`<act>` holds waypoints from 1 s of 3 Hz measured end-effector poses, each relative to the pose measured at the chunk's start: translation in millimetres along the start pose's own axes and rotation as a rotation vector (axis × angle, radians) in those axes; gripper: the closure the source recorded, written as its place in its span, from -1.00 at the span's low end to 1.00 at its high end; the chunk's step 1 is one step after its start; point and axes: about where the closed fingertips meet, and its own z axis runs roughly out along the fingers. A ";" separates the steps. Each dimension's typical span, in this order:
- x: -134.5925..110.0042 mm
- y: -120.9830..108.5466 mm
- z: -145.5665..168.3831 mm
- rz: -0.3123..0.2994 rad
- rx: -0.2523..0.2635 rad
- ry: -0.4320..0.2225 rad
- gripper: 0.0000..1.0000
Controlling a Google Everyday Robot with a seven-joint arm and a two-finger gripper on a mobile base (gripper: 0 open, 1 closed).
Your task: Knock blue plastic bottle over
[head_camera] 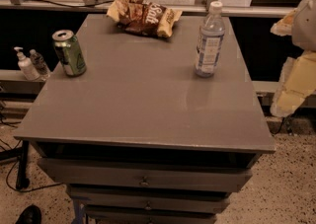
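Gripper: my gripper (pixel 295 82) sits at the far right edge of the view, off the side of the cabinet and to the right of the target, apart from it. It is spread open.
Side ledge: a small white pump bottle (pixel 22 64) and a tiny clear bottle (pixel 38 63) stand side by side beyond the cabinet's left edge. Neither is my target, so I keep clear of them.
Green can: it stands upright near the left edge of the cabinet top (pixel 143 104), well apart from the target. I judge that a short sweep from the right will not reach it.
Chip bag: it lies flat at the back middle (pixel 143 17), behind and to the left of the target.
Blue plastic bottle: it stands upright on the right part of the top (pixel 209 40), toward the back, white cap on, not yet knocked over.
Step in hand: I judge this to be the approach, bringing the gripper in from the right to the bottle's side.
Contact height: I would touch high, near the shoulder under the cap, since a low push would likely slide it rather than tip it.
Push direction: leftward toward the middle, so it falls onto the top and not off the near right edge.
Follow-through: I would keep the push short and then stop, since a round bottle may roll once it is down.
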 end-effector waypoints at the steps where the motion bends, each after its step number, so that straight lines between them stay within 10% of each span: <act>1: 0.0 0.0 0.0 0.000 0.000 0.000 -1.00; 3: -10.1 2.4 23.6 0.022 -0.001 -0.148 -1.00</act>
